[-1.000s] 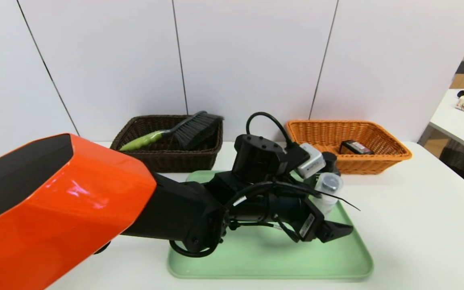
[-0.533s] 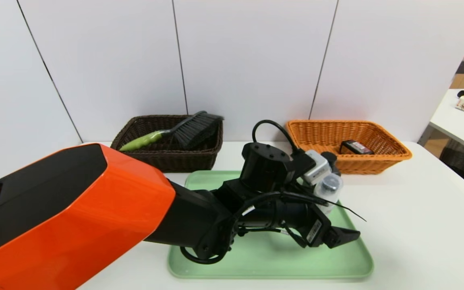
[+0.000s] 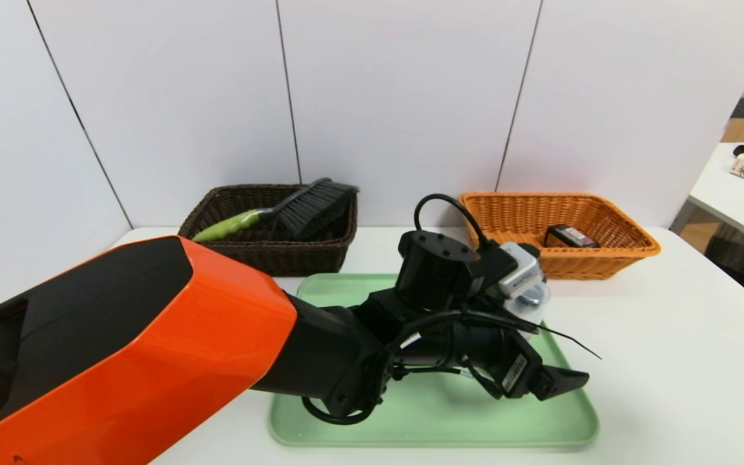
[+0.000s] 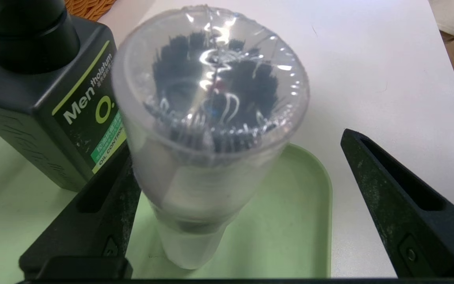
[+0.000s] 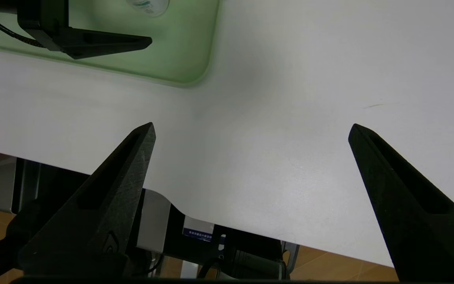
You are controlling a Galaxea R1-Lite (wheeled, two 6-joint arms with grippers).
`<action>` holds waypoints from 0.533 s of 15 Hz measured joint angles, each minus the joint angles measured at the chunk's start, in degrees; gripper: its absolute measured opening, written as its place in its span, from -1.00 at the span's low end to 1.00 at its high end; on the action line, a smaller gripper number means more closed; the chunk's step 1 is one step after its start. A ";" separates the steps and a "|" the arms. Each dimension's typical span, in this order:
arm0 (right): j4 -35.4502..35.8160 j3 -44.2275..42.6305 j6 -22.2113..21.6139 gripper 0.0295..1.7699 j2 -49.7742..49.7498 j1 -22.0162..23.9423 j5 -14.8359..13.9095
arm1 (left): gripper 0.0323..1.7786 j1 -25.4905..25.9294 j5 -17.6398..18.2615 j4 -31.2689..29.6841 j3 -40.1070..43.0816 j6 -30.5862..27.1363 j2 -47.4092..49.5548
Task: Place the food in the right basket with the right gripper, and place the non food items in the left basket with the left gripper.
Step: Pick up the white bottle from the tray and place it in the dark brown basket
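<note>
While the left gripper (image 3: 556, 381) is reaching over the tray's (image 3: 346, 426) right side with jaws wide and empty, the brush (image 3: 281, 216) is lying in the left basket (image 3: 217, 200) and the packet (image 3: 571, 236) in the right basket (image 3: 630, 242). In the left wrist view, the white bottle (image 4: 207, 130) is standing between the fingers (image 4: 392, 197), the green bottle (image 4: 49, 114) close beside it; closing low on the body should avoid nudging that neighbour. In the right wrist view, the right gripper (image 5: 250, 134) is hanging wide and empty over the table's (image 5: 309, 79) near edge.

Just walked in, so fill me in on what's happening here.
The left end effector is open around the white bottle on the green tray, beside the green pump bottle. The brush is already in the brown basket, the packet in the orange basket. The right end effector hangs open over the table.
</note>
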State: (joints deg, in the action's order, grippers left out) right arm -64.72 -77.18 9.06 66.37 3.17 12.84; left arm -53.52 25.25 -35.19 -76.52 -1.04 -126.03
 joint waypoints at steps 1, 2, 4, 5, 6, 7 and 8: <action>0.02 -0.02 0.00 0.91 -0.02 0.00 0.00 | 0.90 -0.06 0.00 -0.02 -0.16 0.00 -0.11; 0.02 -0.05 0.00 0.91 -0.02 0.00 0.00 | 0.90 -0.06 0.00 -0.02 -0.40 0.05 -0.27; 0.04 -0.07 0.00 0.91 0.00 0.00 -0.02 | 0.90 -0.09 -0.02 0.00 -0.96 0.05 -0.62; 0.04 -0.09 0.00 0.91 0.00 0.00 -0.02 | 0.73 -0.09 0.02 -0.02 -1.18 0.07 -0.79; 0.04 -0.09 0.00 0.91 0.02 0.00 -0.02 | 0.53 -0.09 -0.02 -0.02 -1.40 0.05 -0.99; 0.04 -0.09 0.00 0.91 0.02 0.00 -0.02 | 0.36 -0.09 -0.04 0.00 -1.49 0.05 -1.12; 0.04 -0.09 0.01 0.91 0.02 0.02 -0.02 | 0.19 -0.09 -0.02 0.00 -1.54 0.02 -1.23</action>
State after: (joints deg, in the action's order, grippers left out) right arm -64.68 -77.26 9.07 66.39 3.19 12.81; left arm -53.60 25.22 -35.19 -78.06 -1.01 -127.26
